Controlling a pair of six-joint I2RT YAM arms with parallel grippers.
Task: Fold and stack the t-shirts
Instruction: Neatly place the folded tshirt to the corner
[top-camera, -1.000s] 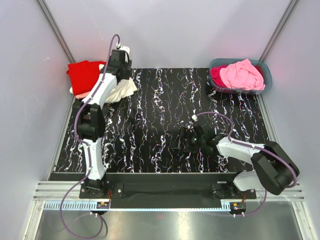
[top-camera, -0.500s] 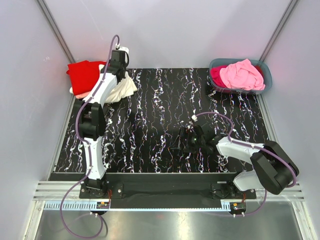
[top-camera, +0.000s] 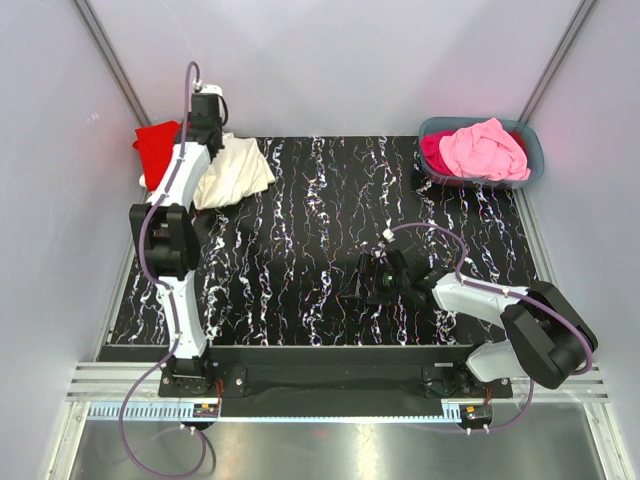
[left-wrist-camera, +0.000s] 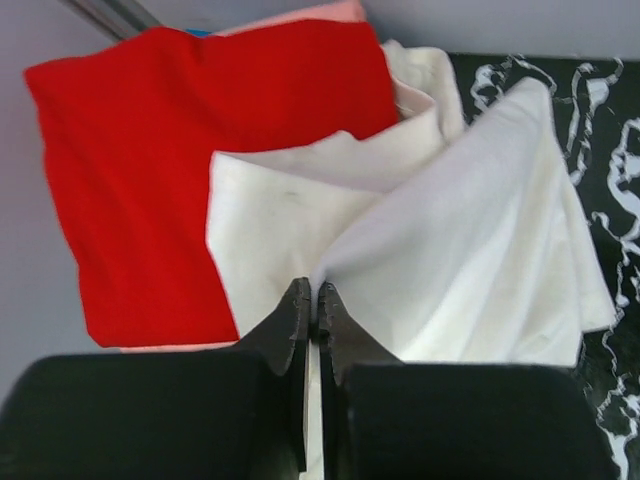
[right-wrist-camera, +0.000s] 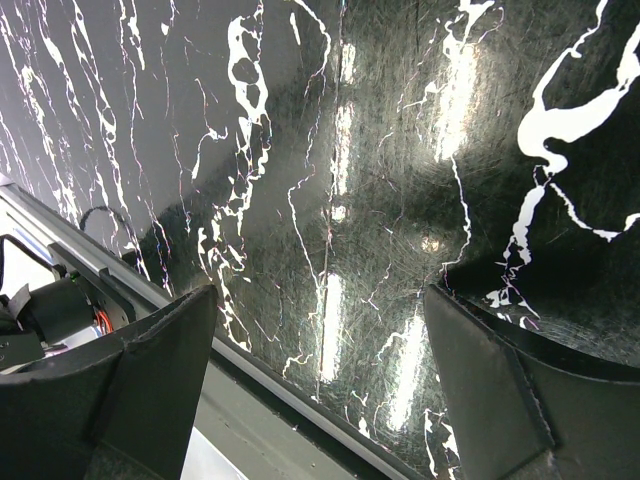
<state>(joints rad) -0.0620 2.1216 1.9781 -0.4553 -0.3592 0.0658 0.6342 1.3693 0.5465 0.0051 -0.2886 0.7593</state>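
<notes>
Cream t-shirt (left-wrist-camera: 470, 250) pinched in our left gripper (left-wrist-camera: 310, 300), its edge lying over the red t-shirt (left-wrist-camera: 150, 170) | our right gripper (right-wrist-camera: 320, 300) spread wide, low over the black marbled table (right-wrist-camera: 330, 150)

A robotics lab cell: blank white walls (top-camera: 330, 60), aluminium frame rails (top-camera: 110, 62), marbled black table (top-camera: 300, 220).

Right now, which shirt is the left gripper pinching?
The cream t-shirt: its fold is pinched in the shut left gripper. The red t-shirt lies flat, ungripped.
</notes>
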